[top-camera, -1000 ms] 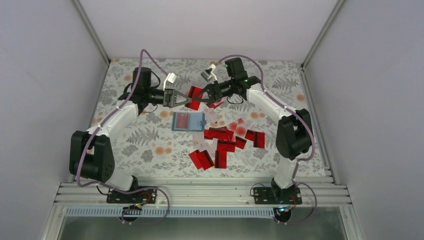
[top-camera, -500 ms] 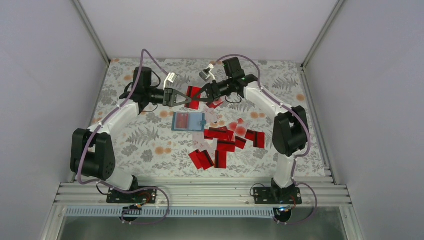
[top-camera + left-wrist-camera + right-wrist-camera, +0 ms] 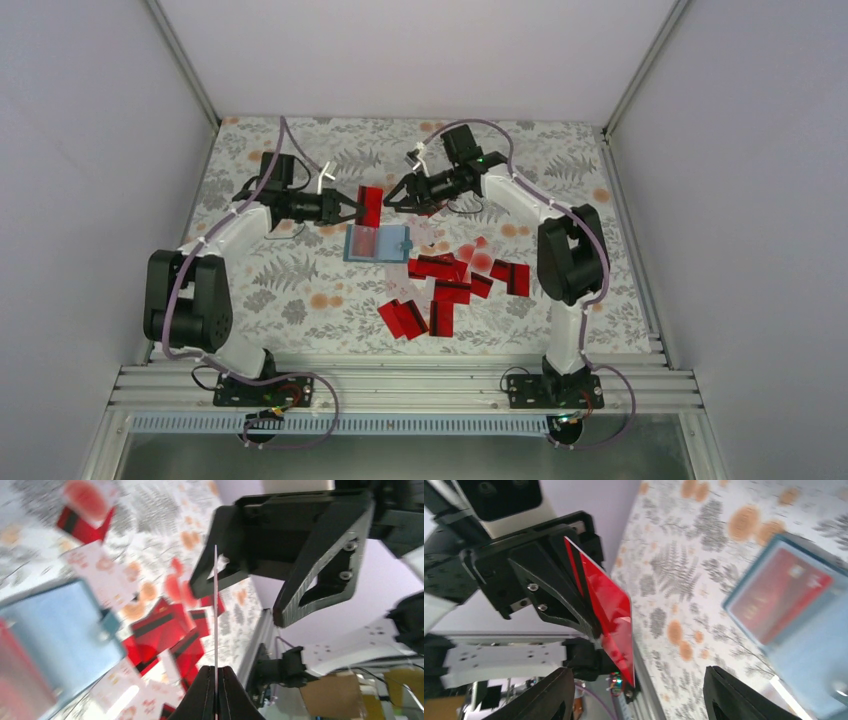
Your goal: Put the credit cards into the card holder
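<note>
In the top view my left gripper (image 3: 347, 207) is shut on one red credit card (image 3: 370, 204), held on edge above the table just behind the card holder (image 3: 378, 243). The left wrist view shows that card (image 3: 215, 610) edge-on between the closed jaws of my left gripper (image 3: 216, 670). My right gripper (image 3: 396, 194) stands open just right of the card and holds nothing. From the right wrist, the card (image 3: 610, 625) sits beyond the open right gripper (image 3: 639, 700). The teal card holder (image 3: 824, 645) lies flat with a red card showing in it. Several more credit cards (image 3: 450, 282) lie scattered to the holder's front right.
The flowered table cover (image 3: 290, 280) ends at metal rails (image 3: 400, 385) along the near edge. White walls close in the left, right and back sides. Both arm bases stand on the near rail.
The card passed between the grippers: my left gripper closed on it, then my right gripper opened and let go. The left gripper has drawn back left with the card.
</note>
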You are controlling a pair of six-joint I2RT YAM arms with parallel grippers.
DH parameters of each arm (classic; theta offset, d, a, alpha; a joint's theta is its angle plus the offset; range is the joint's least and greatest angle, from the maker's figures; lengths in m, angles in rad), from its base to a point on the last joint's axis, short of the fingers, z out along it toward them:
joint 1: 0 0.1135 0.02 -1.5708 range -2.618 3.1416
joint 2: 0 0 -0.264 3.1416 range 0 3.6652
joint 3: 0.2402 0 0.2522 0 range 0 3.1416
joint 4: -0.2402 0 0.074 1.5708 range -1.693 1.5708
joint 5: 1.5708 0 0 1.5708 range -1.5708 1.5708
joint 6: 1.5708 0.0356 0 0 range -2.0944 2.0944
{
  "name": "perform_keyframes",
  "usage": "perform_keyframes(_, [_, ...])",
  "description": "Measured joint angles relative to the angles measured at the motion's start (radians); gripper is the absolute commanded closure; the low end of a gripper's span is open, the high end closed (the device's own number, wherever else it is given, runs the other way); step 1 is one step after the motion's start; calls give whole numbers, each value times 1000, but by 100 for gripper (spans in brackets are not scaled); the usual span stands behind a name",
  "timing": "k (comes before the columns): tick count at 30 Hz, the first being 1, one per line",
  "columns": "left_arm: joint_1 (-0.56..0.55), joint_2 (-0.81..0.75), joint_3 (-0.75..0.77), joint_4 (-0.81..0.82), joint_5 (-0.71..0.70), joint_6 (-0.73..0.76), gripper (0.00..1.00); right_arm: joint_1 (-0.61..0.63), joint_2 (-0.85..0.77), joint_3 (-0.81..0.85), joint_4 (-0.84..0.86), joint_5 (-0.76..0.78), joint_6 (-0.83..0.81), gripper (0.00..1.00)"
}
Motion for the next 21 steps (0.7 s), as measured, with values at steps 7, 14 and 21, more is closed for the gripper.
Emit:
perform_keyframes(7, [12,75,-92,-60,-164,53,98,0,9,-119,-5,150,19,40])
perform_keyframes(14, [7,203,-99,-108,-262,103,98,2,54,-149,6,190,31,48])
perform_keyframes(21, [-3,292,-42,-127,-294,126,98,2,118,-149,24,191,27,53])
